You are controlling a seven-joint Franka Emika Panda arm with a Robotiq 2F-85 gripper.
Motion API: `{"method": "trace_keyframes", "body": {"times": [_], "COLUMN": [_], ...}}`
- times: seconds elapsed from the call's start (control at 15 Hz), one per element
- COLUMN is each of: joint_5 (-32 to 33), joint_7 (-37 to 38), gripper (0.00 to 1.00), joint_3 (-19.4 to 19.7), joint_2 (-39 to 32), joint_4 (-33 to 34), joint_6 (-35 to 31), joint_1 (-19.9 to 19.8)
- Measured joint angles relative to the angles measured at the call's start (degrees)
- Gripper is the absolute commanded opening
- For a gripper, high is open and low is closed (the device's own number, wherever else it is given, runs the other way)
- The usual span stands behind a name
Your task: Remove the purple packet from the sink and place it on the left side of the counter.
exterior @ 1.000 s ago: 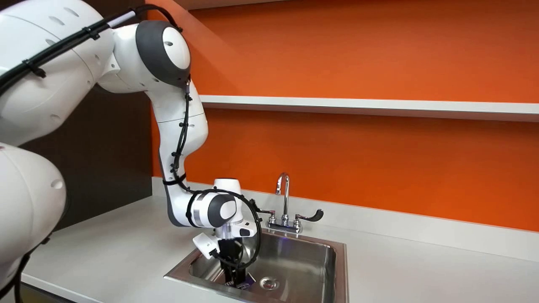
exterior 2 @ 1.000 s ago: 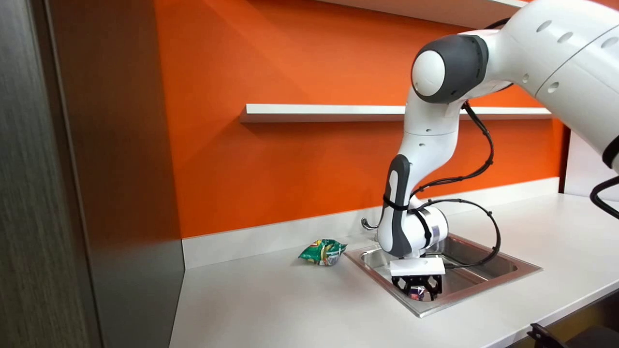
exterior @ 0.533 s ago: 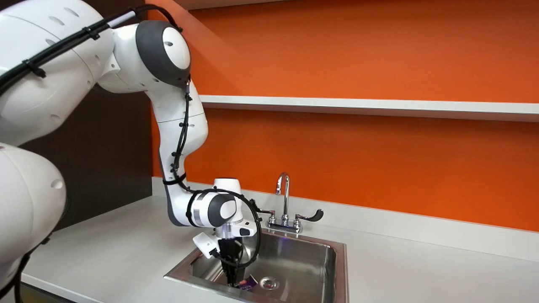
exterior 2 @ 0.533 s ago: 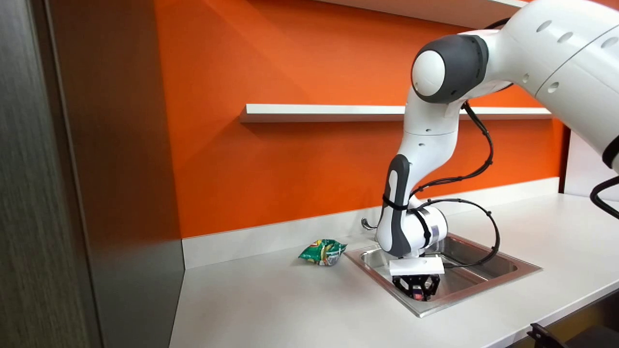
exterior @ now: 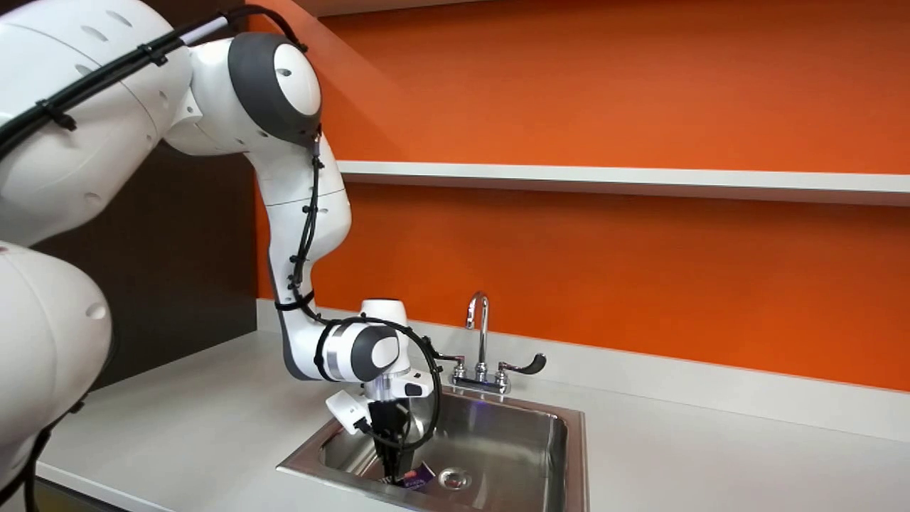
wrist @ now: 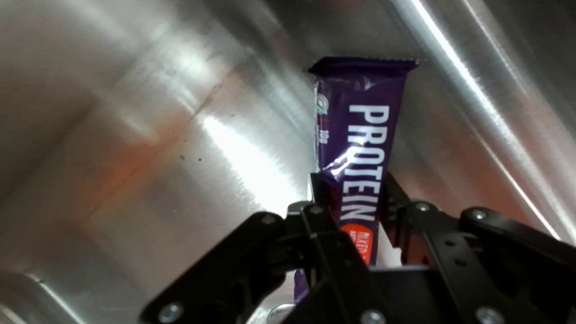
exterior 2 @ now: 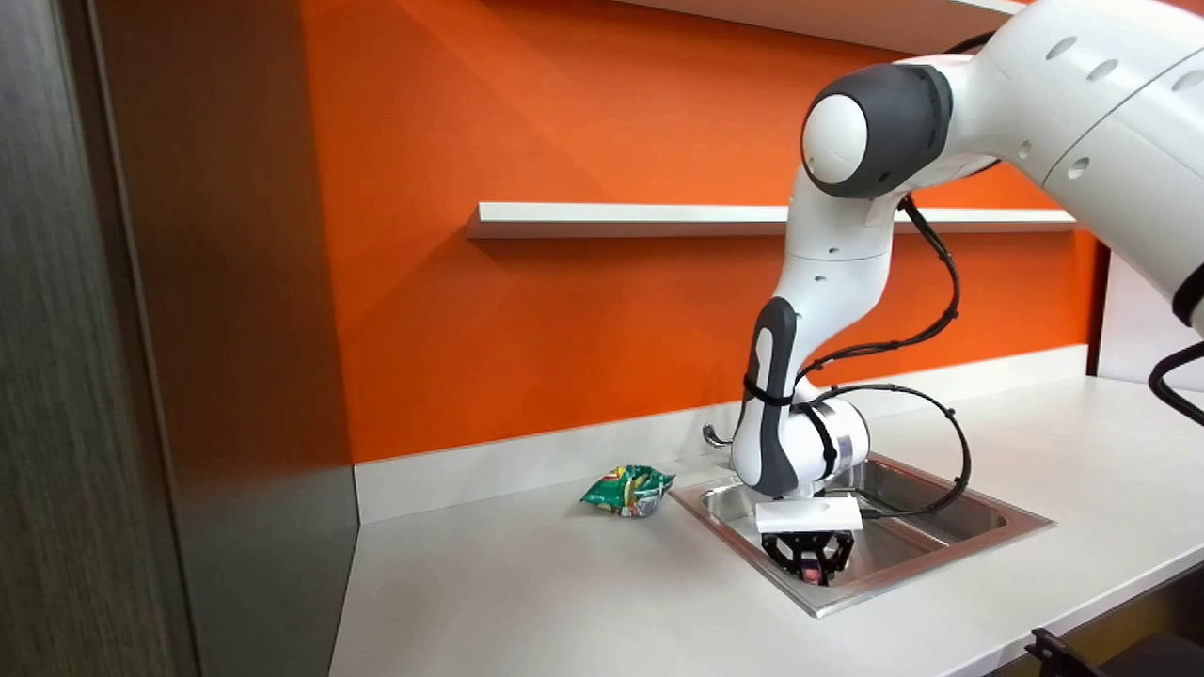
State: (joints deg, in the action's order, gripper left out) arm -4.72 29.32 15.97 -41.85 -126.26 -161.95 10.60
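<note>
The purple packet point(wrist: 360, 135), a flat bar wrapper with white "PROTEIN" lettering and a red-orange patch, is pinched at its middle. My gripper point(wrist: 353, 193) is shut on it, one finger along each long edge. The packet's near part is hidden behind the black linkages. In both exterior views the gripper reaches down into the steel sink point(exterior: 576, 455), by its near corner. A purple end of the packet point(exterior: 421, 476) sticks out beside the fingers, left of the drain. The pale counter point(exterior 2: 527, 583) spreads out to the left of the sink.
A chrome faucet point(exterior: 482, 341) with two handles stands behind the basin. On the counter lies a green packet point(exterior 2: 628, 491), just left of the sink's rim. A white shelf point(exterior 2: 630, 220) runs along the orange wall, and a dark panel point(exterior 2: 254, 395) closes off the left.
The jaws have come together on the purple packet, which shifted and turned a little between them. Since then the arm has risen very slightly. The green packet has stayed put.
</note>
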Motion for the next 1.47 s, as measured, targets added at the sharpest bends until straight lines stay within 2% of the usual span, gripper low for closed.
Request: {"method": "trace_keyframes", "body": {"times": [0.27, 0.6, 1.0, 1.27, 1.47], "joint_5": [0.1, 1.7, 10.6, 16.7, 18.8], "joint_7": [-0.2, -0.5, -0.8, -5.2, -10.2], "gripper": [0.08, 0.08, 0.08, 0.08, 0.08], "joint_3": [0.1, 1.6, 5.3, 4.2, 0.5], "joint_2": [3.3, 10.6, 21.4, 27.9, 32.4], "joint_4": [-1.5, -6.8, -14.4, -18.2, -20.6], "joint_6": [-0.1, -0.2, -0.3, 0.1, 0.5], "joint_1": [0.1, 1.8, 4.2, 4.0, 3.1]}}
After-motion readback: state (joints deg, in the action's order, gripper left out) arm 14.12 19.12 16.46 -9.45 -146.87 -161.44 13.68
